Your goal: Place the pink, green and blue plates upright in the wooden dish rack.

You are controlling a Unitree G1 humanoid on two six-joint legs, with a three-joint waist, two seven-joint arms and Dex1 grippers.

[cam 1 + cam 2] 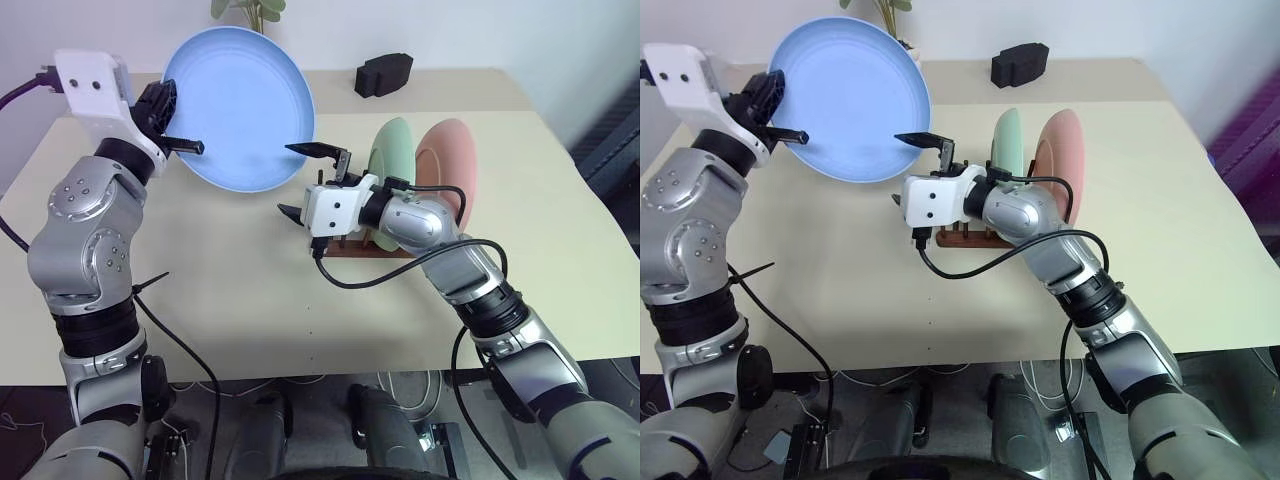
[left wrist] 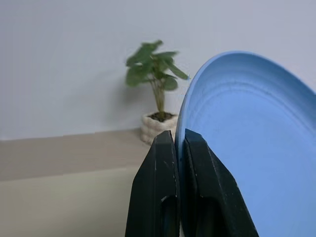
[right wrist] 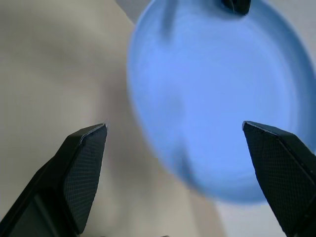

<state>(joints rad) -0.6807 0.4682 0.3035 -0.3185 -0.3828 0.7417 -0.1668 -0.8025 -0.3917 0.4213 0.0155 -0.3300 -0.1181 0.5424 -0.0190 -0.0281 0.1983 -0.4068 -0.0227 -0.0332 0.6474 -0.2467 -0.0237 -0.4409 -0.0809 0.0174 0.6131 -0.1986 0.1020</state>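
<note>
Blue plate [image 1: 240, 108] upper left, rim-pinched by left gripper [image 1: 186, 146]; right gripper [image 1: 307, 180] spread. Thin hold risks slipping.

Silver-grey metallic arm shells, rounded at the joints, with small dark screws ringed on the left arm [image 1: 88, 225] elbow housing. Black ribbed collars between segments, silver-grey lower sections nearer the body. White boxy wrist modules, two small holes in the face of each. Black cables looping from each wrist module back along the forearm; right arm [image 1: 470, 280] cable curling below the white block. Left gripper [image 1: 187, 146] and right gripper [image 1: 305, 180]: black tapered fingers [image 3: 79, 173], fine cross-hatched texture on inner pads.
</note>
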